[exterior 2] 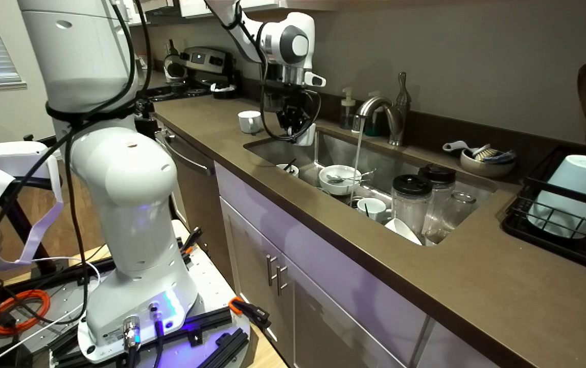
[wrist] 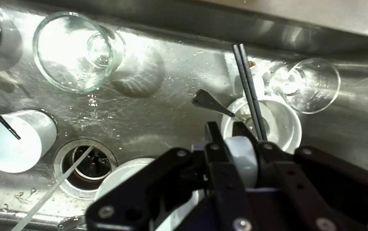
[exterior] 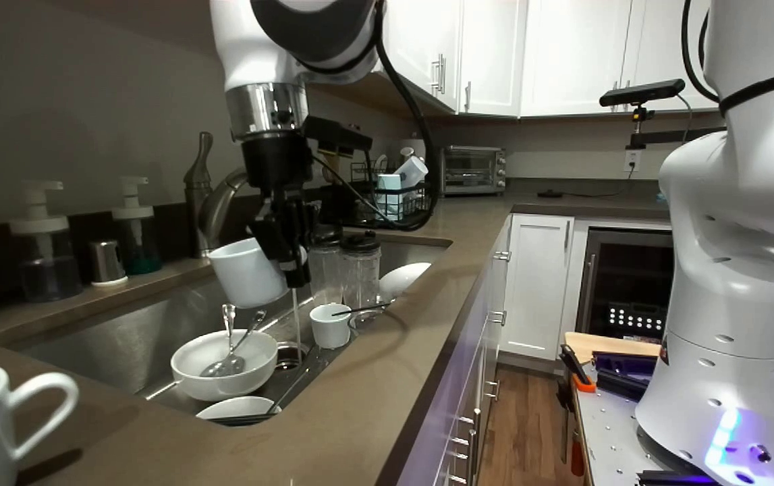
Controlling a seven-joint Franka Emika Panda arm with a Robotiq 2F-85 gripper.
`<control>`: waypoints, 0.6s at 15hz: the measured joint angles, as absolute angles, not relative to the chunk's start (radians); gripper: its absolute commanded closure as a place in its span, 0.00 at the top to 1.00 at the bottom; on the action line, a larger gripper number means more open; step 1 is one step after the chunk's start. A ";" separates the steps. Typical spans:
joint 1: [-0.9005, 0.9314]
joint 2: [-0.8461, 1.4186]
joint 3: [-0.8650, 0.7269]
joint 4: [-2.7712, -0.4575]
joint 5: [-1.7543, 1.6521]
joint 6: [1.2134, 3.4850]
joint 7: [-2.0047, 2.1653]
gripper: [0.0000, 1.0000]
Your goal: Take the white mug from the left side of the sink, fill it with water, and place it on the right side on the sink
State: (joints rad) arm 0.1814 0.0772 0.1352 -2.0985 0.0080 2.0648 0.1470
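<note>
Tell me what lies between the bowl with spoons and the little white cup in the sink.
The drain, with water running into it: an exterior view and the wrist view show this.

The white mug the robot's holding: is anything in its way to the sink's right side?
Yes: in an exterior view, the faucet and its running water stand between the white mug and the right side of the sink. Nothing visible stands between mug and water.

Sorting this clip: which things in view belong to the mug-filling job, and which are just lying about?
Belong to the job:
white mug, held by the claw
running faucet
water stream
sink

Just lying about:
other mug, on the counter
white bowl in the sink
black-lidded jars
pump bottles
toaster oven
</note>
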 measured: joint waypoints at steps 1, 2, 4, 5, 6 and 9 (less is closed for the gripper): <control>0.176 0.076 0.126 -2.099 0.008 2.065 0.148 0.07; 0.169 0.071 0.116 -2.101 0.008 2.065 0.149 0.07; 0.153 0.054 0.098 -2.115 0.008 2.065 0.152 0.07; 0.146 0.042 0.091 -2.129 0.008 2.065 0.154 0.07; 0.140 0.028 0.085 -2.146 0.008 2.065 0.156 0.07; 0.128 -0.008 0.076 -2.201 0.008 2.065 0.168 0.07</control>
